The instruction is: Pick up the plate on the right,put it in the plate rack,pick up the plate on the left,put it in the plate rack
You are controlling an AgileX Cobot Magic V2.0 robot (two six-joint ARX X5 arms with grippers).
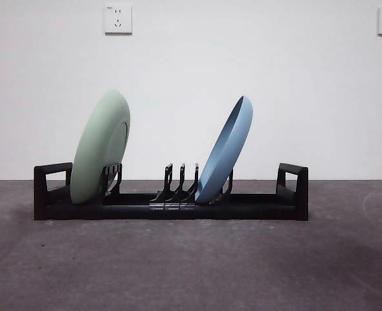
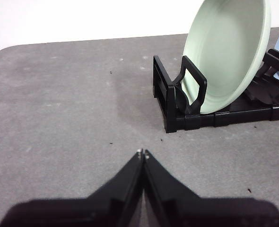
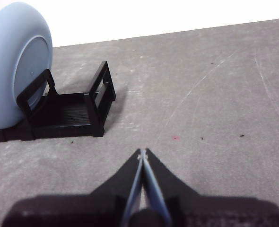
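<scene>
Grey, scuffed table [image 1: 191,272]; white wall [image 1: 191,71] behind with two sockets [image 1: 118,19]. The plate rack [image 1: 171,204] stands mid-table and holds both plates on edge — green plate [image 1: 100,148] near its left end, blue plate [image 1: 224,152] right of centre, both tilted the same way. Left gripper [image 2: 143,152] clenched, empty, low over bare table, apart from the rack's green-plate end. Right gripper [image 3: 142,152] likewise clenched and empty — off the blue-plate end.

Two plates, one green [image 1: 100,148]; one blue [image 1: 224,150]; one plate rack [image 1: 256,206].
</scene>
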